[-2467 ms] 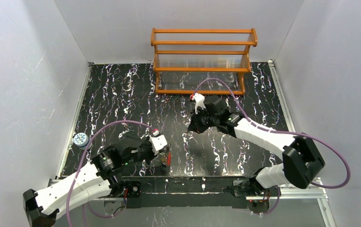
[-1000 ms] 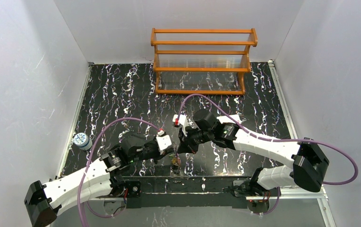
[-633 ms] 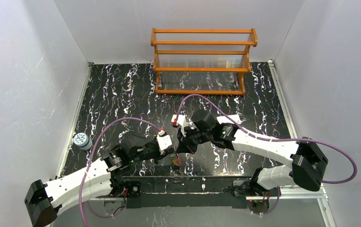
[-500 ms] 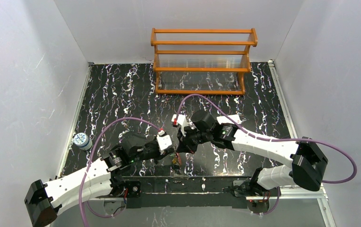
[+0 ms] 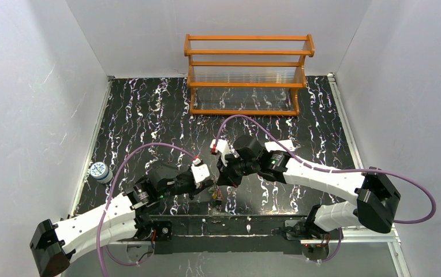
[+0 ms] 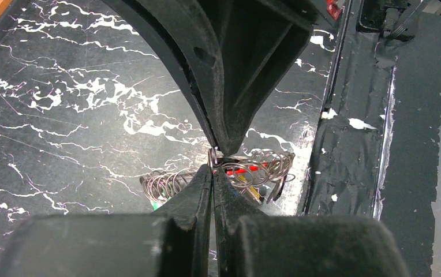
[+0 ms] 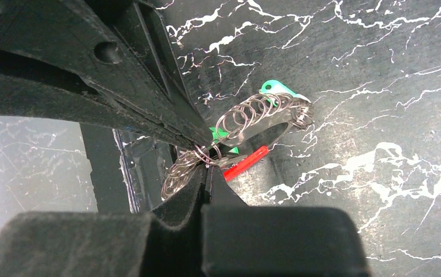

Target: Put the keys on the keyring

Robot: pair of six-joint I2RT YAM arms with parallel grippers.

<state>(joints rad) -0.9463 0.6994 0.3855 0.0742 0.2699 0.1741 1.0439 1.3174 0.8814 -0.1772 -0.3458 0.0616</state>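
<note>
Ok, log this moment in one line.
left gripper: jaws shut on keyring chain | right gripper: jaws shut on same chain | green key: by chain, attachment unclear

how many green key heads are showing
2, in the right wrist view: one green key head past the keyring's far end, the other under its near coils. More may be hidden.

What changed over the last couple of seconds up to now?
The right gripper swung from beside the rack toward the near edge and now meets the left gripper, both shut on the keyring. The left gripper shifted slightly rightward with it. The rack and small tub stayed put.
</note>
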